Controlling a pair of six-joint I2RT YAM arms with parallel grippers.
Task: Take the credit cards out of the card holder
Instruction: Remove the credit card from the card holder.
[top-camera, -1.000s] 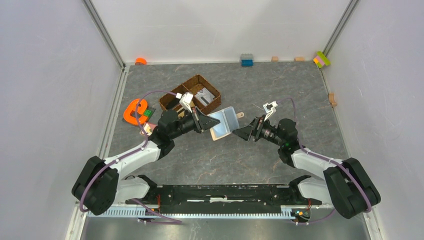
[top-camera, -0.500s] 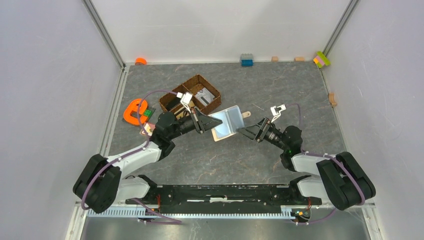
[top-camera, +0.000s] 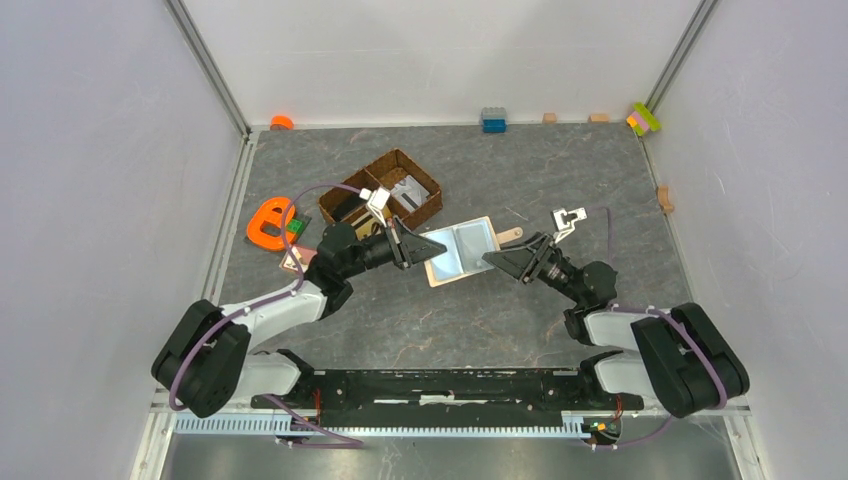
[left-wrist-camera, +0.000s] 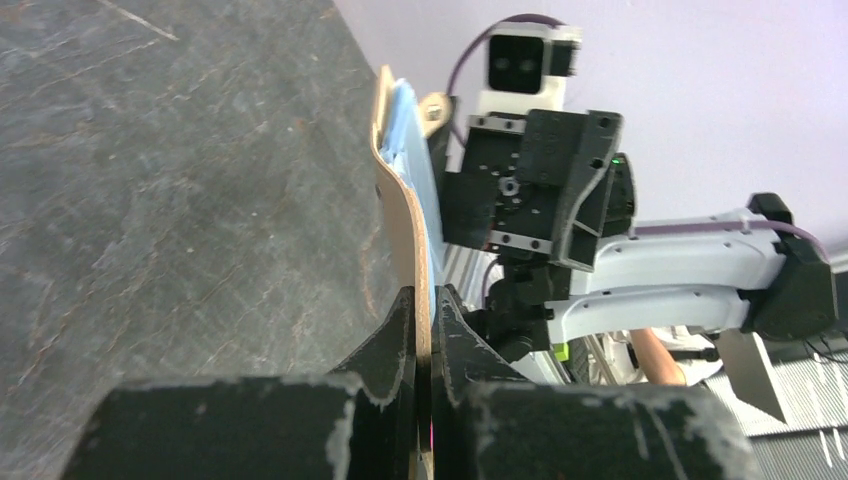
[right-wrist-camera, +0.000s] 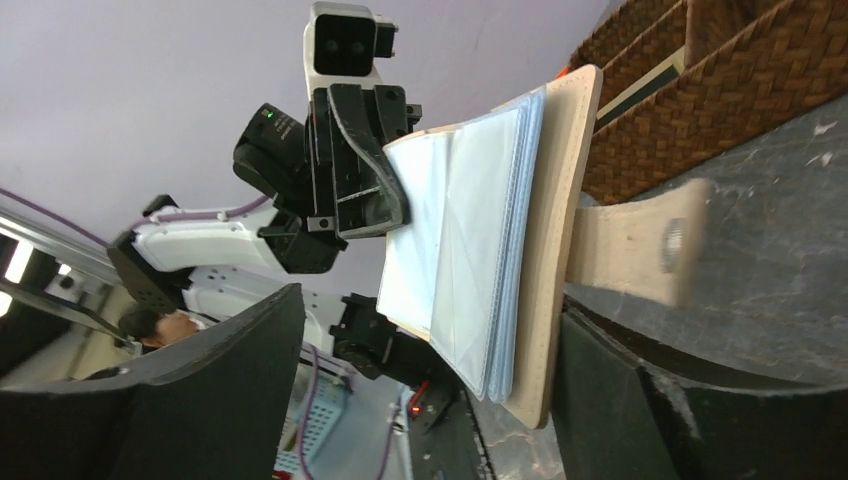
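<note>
Hold firm with the left gripper (left-wrist-camera: 422, 318), clenched on one edge of the card holder (top-camera: 462, 250) by its beige cover. Bring the right gripper (right-wrist-camera: 430, 315) in on a single card edge, not the whole sleeve stack. Draw out along the sleeve's mouth, by the look of things, so as not to drag the holder loose from the other side.

On the right: spread wide, grasping nothing, a finger to either side of the open holder, no contact to be seen. Held over the table (top-camera: 560, 170) between the two arms, folded open, clear-grey sleeves (right-wrist-camera: 460, 240) showing, closing tab (top-camera: 508, 236) jutting out beside the right gripper. No credit cards to be told apart inside the sleeves.

Behind, a wicker basket (top-camera: 432, 203); by the left wall, an orange toy (top-camera: 268, 222).
</note>
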